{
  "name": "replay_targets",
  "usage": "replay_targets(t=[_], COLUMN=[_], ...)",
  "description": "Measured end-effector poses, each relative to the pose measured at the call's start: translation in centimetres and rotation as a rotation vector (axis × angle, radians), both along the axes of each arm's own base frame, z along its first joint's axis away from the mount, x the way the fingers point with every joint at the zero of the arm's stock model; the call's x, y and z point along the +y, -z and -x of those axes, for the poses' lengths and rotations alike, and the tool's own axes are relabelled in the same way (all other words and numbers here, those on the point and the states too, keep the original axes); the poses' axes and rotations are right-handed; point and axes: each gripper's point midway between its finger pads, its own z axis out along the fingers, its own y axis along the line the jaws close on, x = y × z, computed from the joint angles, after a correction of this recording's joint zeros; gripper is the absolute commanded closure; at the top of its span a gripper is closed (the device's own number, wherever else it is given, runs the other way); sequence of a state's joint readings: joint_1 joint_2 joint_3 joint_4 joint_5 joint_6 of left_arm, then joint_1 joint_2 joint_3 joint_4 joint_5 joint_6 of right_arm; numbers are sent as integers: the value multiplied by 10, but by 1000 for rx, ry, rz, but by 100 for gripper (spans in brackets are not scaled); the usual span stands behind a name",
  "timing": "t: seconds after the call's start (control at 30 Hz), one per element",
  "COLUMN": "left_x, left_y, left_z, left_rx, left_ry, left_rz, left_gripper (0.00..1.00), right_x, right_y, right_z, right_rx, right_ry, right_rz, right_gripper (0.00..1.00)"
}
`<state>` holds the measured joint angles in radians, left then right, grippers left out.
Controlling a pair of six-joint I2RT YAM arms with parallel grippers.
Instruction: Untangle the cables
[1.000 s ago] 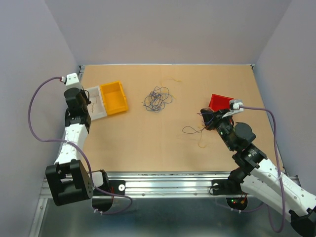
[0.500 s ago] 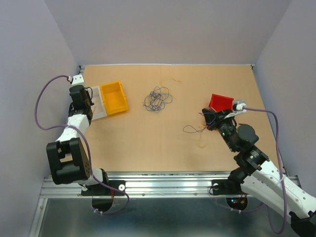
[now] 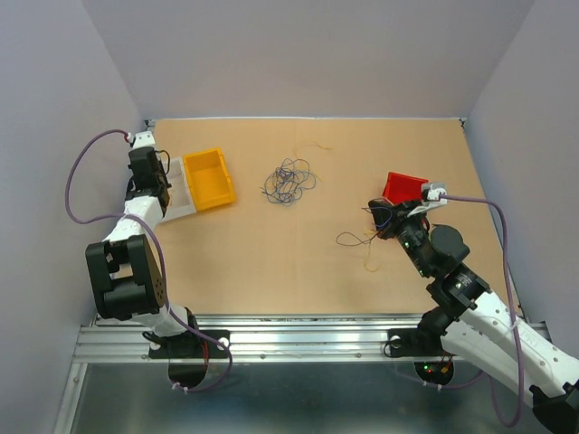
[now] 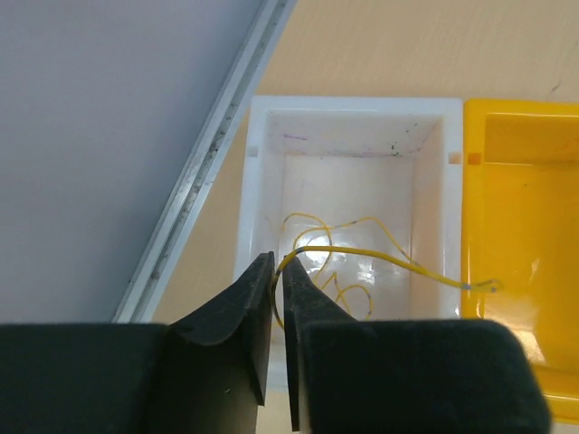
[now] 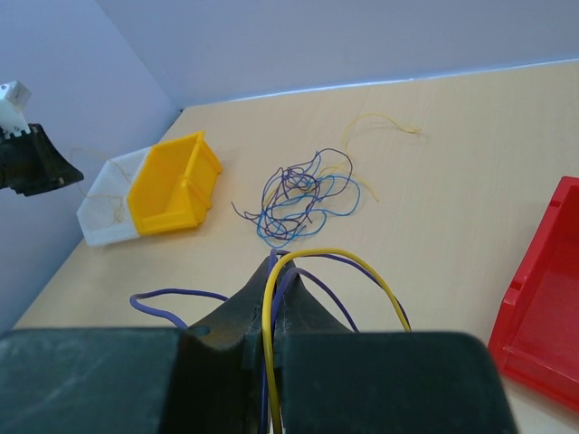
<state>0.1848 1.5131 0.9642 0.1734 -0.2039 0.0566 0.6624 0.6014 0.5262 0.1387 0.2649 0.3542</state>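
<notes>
1. At mid-table: loose tangle of cables [image 3: 289,183], dark blue with tan strands.
2. Left gripper [image 4: 278,262]: pinched on a yellow wire [image 4: 380,259], over white bin [image 4: 348,106].
3. Right gripper [image 5: 274,262]: clamped on yellow and purple strands [image 5: 321,252], near red bin [image 5: 543,289].

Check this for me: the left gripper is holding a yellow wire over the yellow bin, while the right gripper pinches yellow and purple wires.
One thing is wrong: the bin. The left wrist view shows the left gripper holding the yellow wire over the white bin, not the yellow bin beside it. The right gripper does pinch yellow and purple wires.
</notes>
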Motion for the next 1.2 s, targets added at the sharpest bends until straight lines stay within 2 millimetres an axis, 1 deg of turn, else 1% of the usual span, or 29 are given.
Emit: replay_targets(t=[0.03,0.1,0.13,0.37,0.5,0.6,0.67,0.73,0.8,0.87,1.0,1.03,1.1,1.2], left_x=[1,2,3,6,6,3,-2,-9,-14,-15,-16,-16,-16,-15], left_y=[0,1,1,2,1,-6,-13,-22,-29,-30,-35,-34,-23,0], left_z=[1,2,2,5,5,5,4,1,-4,-9,-36,-41,-50,-56], left_rx=[3,9,12,21,19,4,-17,-49,-70,-63,-61,-60,-31,29], left_ry=[-4,-10,-11,-33,-32,-13,20,62,93,104,132,138,147,143], left_rz=[-2,-5,-12,-22,-22,-22,-14,-6,3,11,26,29,42,55], left_gripper=[61,42,41,40,43,44,41,36,35,35,40,40,42,45], right_x=[0,0,0,1,3,4,5,7,10,12,16,16,17,17], right_y=[0,0,0,2,7,10,13,18,24,30,39,40,40,38], right_z=[0,0,0,-1,-3,-5,-6,-8,-10,-12,-14,-14,-14,-13], right_rx=[1,1,1,7,20,29,37,50,67,84,107,108,109,104], right_ry=[0,0,0,0,0,0,-1,-4,-9,-13,-22,-23,-25,-28], right_rz=[1,1,1,5,16,22,29,38,52,64,82,83,82,77], right_gripper=[99,99,99,99,99,99,99,99,100,100,99,99,99,99])
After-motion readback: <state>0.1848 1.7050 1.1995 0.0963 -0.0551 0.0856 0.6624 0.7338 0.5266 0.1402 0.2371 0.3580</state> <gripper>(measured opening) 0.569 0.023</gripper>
